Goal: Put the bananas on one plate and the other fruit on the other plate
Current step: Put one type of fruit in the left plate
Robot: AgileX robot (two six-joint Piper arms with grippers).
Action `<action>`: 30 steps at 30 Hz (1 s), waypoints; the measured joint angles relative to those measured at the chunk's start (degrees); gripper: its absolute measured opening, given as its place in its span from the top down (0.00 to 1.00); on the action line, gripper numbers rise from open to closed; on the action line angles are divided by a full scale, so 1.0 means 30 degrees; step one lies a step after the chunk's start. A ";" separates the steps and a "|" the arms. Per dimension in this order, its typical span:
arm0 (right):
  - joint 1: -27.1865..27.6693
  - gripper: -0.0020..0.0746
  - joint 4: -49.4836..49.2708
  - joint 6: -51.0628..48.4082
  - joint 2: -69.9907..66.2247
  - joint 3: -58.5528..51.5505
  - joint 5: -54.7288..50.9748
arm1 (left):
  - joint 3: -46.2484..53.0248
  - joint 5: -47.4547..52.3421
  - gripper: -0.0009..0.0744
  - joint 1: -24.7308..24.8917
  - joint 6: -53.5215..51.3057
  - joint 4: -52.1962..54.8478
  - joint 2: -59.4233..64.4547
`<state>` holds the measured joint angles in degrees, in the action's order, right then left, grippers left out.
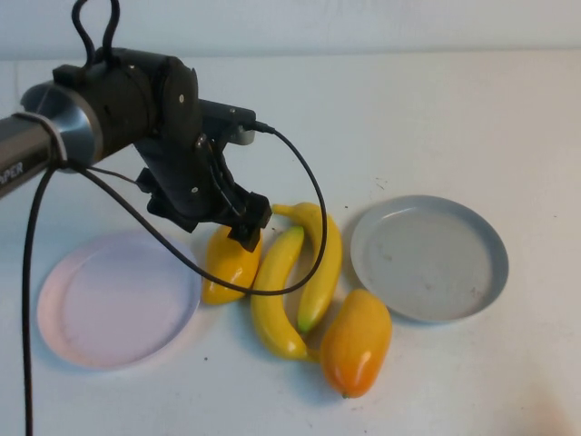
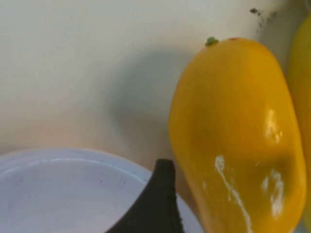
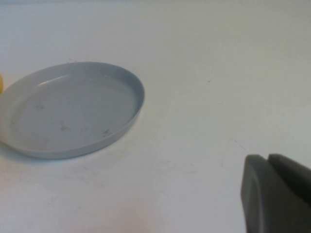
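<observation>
My left gripper (image 1: 247, 232) hangs low over the plain yellow-orange mango (image 1: 227, 265), which lies on the table between the pink plate (image 1: 118, 300) and the bananas. In the left wrist view the mango (image 2: 238, 141) fills the space beside one dark finger (image 2: 158, 204). The other finger is out of view, and the jaws stand open above the fruit. Two bananas (image 1: 277, 292) (image 1: 320, 256) lie side by side in the middle. The larger blushed mango (image 1: 357, 341) lies in front of them. The grey-blue plate (image 1: 428, 257) is empty. My right gripper (image 3: 268, 158) is shut, over bare table near that plate (image 3: 73, 109).
The pink plate's rim (image 2: 58, 160) lies close beside the left finger. The left arm's black cable (image 1: 309, 209) loops over the bananas. A banana's edge (image 2: 302, 82) shows just past the mango. The white table runs open behind and to the right.
</observation>
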<state>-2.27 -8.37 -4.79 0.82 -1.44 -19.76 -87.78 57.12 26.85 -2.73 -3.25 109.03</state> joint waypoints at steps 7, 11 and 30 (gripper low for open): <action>0.0000 0.99 0.0000 0.0000 0.0000 0.0000 0.0000 | 0.0000 -0.1070 0.10 0.0000 0.0353 0.0000 0.0743; 0.0000 0.99 0.0000 0.0000 0.0000 0.0000 0.0000 | -0.0044 -0.1245 0.10 0.0000 0.0382 -0.0072 0.1145; 0.0000 0.99 0.0000 0.0000 0.0000 0.0000 0.0000 | -0.0148 -0.2062 0.16 0.0000 0.0425 -0.0174 0.2218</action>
<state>-2.27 -8.37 -4.79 0.82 -1.44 -19.76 -88.23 50.93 26.85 -1.46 -3.77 115.68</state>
